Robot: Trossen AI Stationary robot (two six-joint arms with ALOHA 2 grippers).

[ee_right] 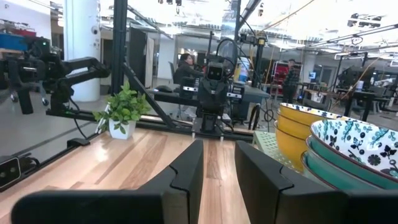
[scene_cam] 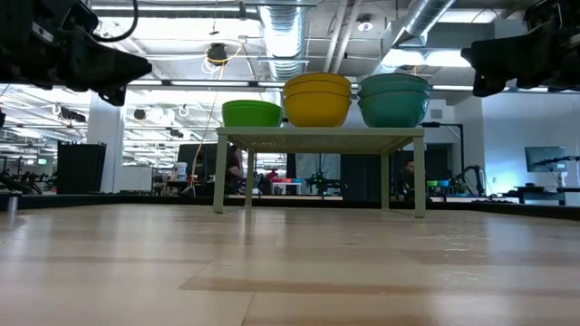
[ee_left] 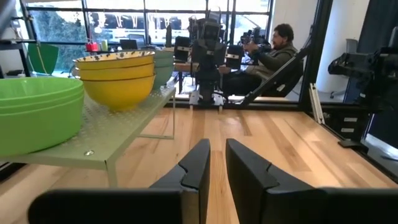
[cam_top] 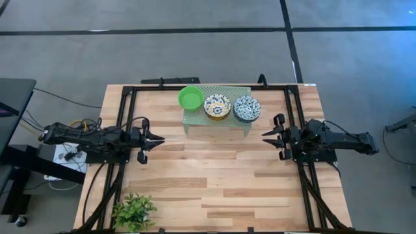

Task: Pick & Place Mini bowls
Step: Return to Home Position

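Observation:
The mini bowls stand in three stacks on a pale green perforated rack (cam_top: 195, 121) at the table's far middle. From left to right they are plain green bowls (cam_top: 190, 98), yellow-blue floral bowls (cam_top: 217, 106) and blue floral bowls (cam_top: 247, 108). In the low view they show as green (scene_cam: 251, 112), yellow (scene_cam: 317, 100) and teal (scene_cam: 394, 100) stacks. My left gripper (cam_top: 159, 138) hovers over the table's left side and my right gripper (cam_top: 265, 137) over its right side. They point at each other, each empty, with a narrow gap between the fingers (ee_left: 217, 152) (ee_right: 219, 152).
A small leafy plant (cam_top: 134, 211) in a white pot stands at the near left corner. Dark frame rails (cam_top: 127, 130) run along the table's left, right and far sides. Bare wood (cam_top: 214, 169) lies between the grippers and in front of the rack. A person (ee_left: 277, 53) sits beyond the table.

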